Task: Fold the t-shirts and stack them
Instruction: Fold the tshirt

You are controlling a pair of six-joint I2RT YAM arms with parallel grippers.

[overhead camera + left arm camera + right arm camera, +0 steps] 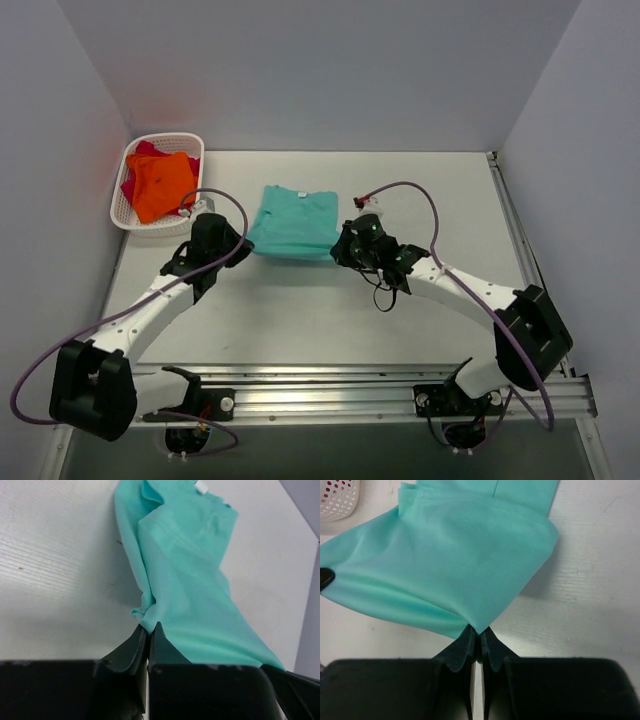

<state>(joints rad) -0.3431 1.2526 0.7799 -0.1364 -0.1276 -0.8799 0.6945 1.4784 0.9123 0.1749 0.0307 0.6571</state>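
pincers both pinched tight: left gripper on the near left corner of the teal shirt, right gripper on its near right corner. the shirt's near edge is held up off the table, the far part lies on it, running away from them, collar end farthest. beyond the left one, a basket holds the orange shirt; the magenta shirt beneath is mostly hidden. both arms reach forward, angled inward.

teal tee: soft cloth, matt, we can make out a fine knit up close
orange tee: same matt cloth look to us
basket: white plastic lattice
table: white, matt, we see a faint grain
left gripper, right gripper: black fingers, dull sheen
base rail: bare shiny metal
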